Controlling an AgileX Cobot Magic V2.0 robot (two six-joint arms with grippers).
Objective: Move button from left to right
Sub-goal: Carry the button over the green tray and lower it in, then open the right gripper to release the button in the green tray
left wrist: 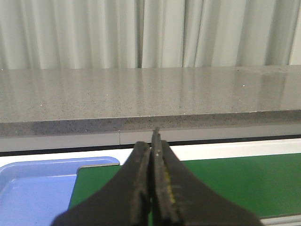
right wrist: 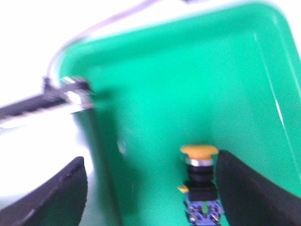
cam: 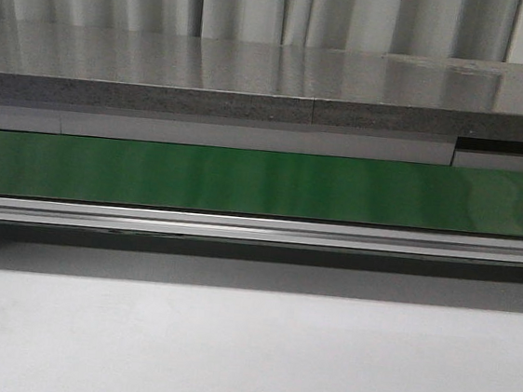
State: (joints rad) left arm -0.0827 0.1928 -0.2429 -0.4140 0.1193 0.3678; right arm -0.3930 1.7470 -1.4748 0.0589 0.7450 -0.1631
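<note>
Right wrist view, lower centre: button (right wrist: 199,184), orange-yellow mushroom cap over black body with blue-green base, lying on its side in green tray (right wrist: 188,84), between wide-spread right gripper (right wrist: 150,188) fingers. Left gripper (left wrist: 153,188) fingers pressed together, empty.

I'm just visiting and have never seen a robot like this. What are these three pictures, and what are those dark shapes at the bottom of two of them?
This is a two-armed robot. One picture looks forward over its table at a green conveyor belt; no arm shows there. The other two come from cameras on the wrists. The dark shapes are gripper fingers. The left gripper is shut and holds nothing, hovering near a blue tray. The right gripper is open over a green tray, its fingers either side of the button, an orange-yellow cap on a black body. It is not gripped.
</note>
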